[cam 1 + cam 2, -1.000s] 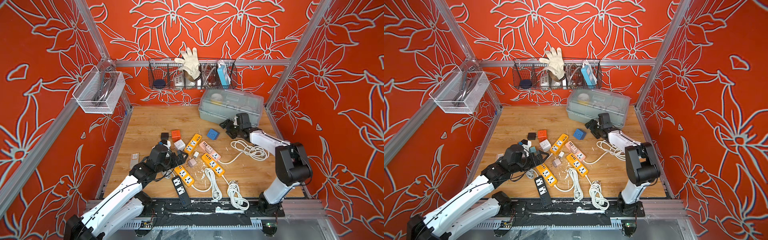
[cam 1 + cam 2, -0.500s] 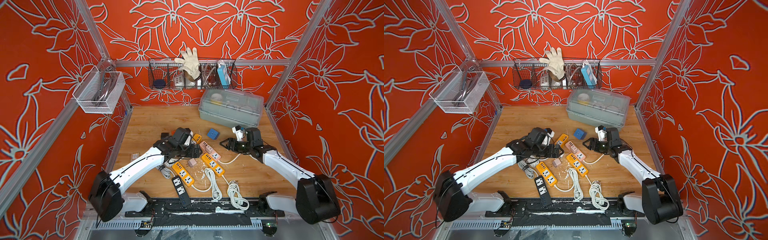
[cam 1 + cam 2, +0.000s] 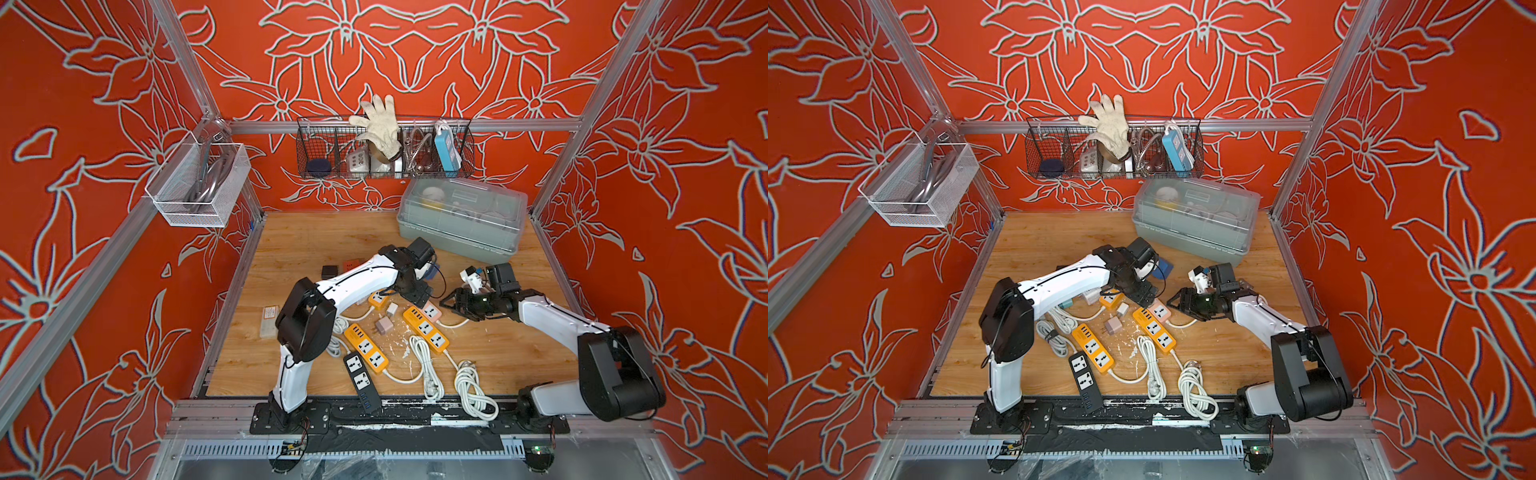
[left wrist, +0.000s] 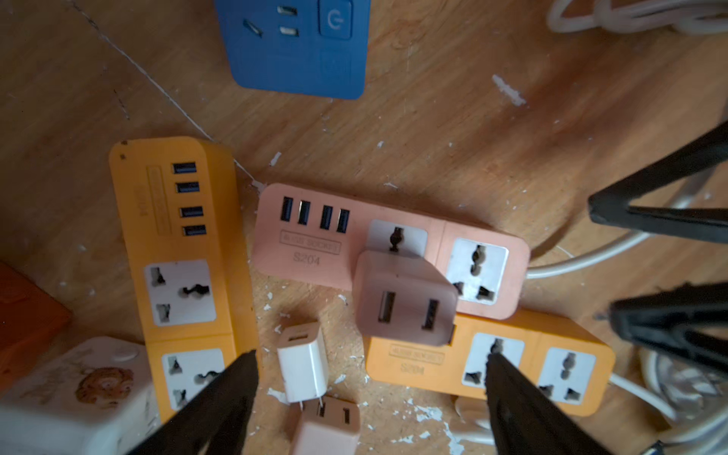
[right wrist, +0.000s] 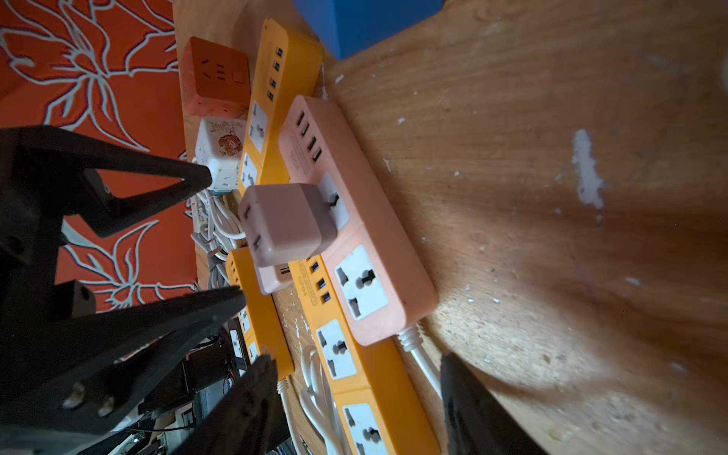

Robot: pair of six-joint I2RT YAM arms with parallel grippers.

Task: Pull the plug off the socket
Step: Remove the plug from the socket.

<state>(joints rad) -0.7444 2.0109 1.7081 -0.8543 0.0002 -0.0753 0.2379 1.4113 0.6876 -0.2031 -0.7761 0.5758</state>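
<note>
A mauve plug (image 4: 405,299), a rounded cube with two USB slots, sits in the first outlet of a matte pink socket strip (image 4: 315,236) on the scuffed wooden table (image 4: 433,138). Orange strips (image 4: 185,252) crowd it, with a white charger (image 4: 302,366) loose nearby. The left gripper (image 4: 370,356) and right gripper (image 5: 356,358) hover open and empty.

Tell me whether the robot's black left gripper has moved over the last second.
Yes. The left gripper moved toward the grey lidded plastic box, now near the pink power strip.

White glove (image 3: 379,124), grey lidded box (image 3: 459,226), maybe tubing (image 3: 206,183)
</note>
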